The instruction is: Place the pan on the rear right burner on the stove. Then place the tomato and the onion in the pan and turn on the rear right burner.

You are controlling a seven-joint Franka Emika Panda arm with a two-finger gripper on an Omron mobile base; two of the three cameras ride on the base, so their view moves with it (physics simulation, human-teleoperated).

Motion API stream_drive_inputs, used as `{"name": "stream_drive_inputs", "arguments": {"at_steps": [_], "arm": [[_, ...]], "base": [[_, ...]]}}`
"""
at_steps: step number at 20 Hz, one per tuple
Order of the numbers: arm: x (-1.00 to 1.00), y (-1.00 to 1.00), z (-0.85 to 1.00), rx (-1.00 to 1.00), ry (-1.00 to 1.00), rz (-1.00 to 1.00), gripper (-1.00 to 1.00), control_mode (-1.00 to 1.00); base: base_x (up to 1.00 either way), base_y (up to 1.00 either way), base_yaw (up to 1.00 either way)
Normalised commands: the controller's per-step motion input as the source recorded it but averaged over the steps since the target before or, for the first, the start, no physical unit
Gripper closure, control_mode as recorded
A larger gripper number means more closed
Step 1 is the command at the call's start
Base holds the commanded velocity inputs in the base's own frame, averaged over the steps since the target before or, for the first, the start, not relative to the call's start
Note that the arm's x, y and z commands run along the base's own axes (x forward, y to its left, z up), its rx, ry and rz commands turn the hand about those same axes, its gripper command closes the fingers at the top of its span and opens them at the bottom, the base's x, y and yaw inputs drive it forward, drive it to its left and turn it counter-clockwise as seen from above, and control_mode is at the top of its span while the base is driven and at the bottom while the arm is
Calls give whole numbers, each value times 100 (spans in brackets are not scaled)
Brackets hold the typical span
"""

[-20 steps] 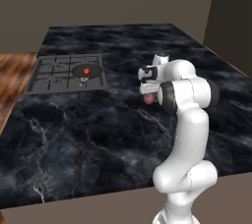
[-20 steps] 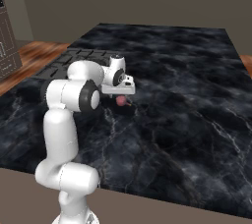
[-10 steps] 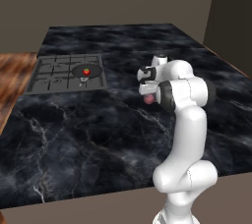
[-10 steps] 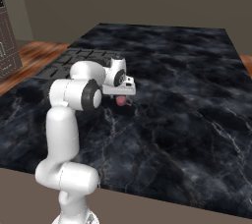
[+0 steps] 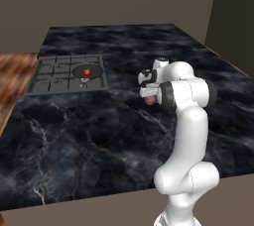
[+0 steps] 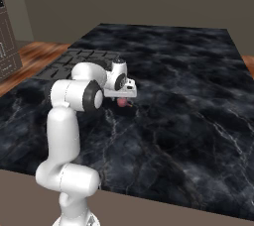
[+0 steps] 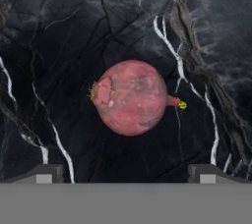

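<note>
Your gripper (image 7: pixel 126 174) hangs over the onion (image 7: pixel 132 97) with its jaws spread wide, touching nothing. The onion lies on the black marble counter (image 5: pixel 99 136), with bare stone on every side. Farther off, the pan (image 5: pixel 88 72) sits on the stove (image 5: pixel 49 74), holding the tomato (image 5: pixel 87 71).

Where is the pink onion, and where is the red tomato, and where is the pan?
onion (image 7: pixel 132 98): hand view, middle of its pinkish skin, lying on the dark counter.
tomato (image 5: pixel 87 72): left base view, its red top, inside the pan.
pan (image 5: pixel 95 71): left base view, dark floor right of the tomato.
</note>
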Motion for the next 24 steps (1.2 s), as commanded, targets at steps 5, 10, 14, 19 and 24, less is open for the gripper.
{"name": "stream_drive_inputs", "arguments": {"at_steps": [5, 10, 14, 19, 24], "arm": [[13, 0, -7, 0, -6, 0, -100, -100], [16, 0, -12, 0, -1, 0, -100, -100], [24, 0, -17, 0, 0, 0, -100, -100], [35, 0, -7, 0, 0, 0, -100, -100], [33, 0, -4, 0, 0, 0, -100, -100]], "base": [[0, 0, 0], [0, 0, 0], [0, 0, 0], [0, 0, 0], [0, 0, 0]]}}
